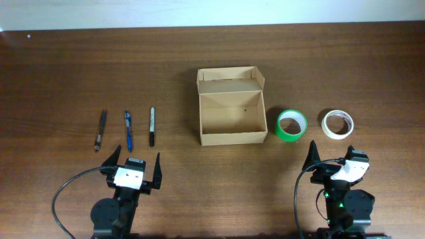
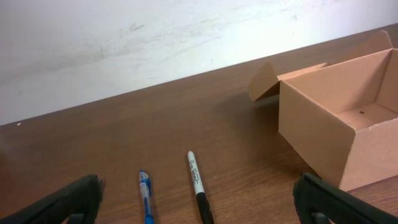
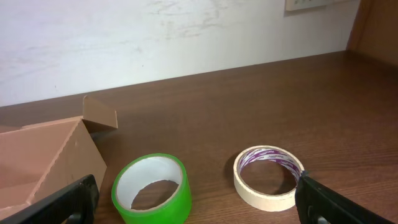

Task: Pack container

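Note:
The tan cardboard container [image 1: 232, 106] stands open and empty at the table's middle, lid flap folded back; it also shows in the left wrist view [image 2: 339, 118] and the right wrist view [image 3: 43, 158]. A green tape roll [image 1: 291, 125] [image 3: 152, 188] and a cream tape roll [image 1: 337, 124] [image 3: 268, 177] lie to its right. A dark pen [image 1: 100, 129], a blue pen [image 1: 127, 130] [image 2: 145, 194] and a black marker [image 1: 151, 126] [image 2: 197, 185] lie to its left. My left gripper [image 1: 133, 162] [image 2: 199, 214] is open and empty, near the pens. My right gripper [image 1: 330, 157] [image 3: 198, 214] is open and empty, near the tapes.
The brown wooden table [image 1: 66, 66] runs to a white wall at the back [image 2: 124, 43]. Both arms sit near the table's front edge.

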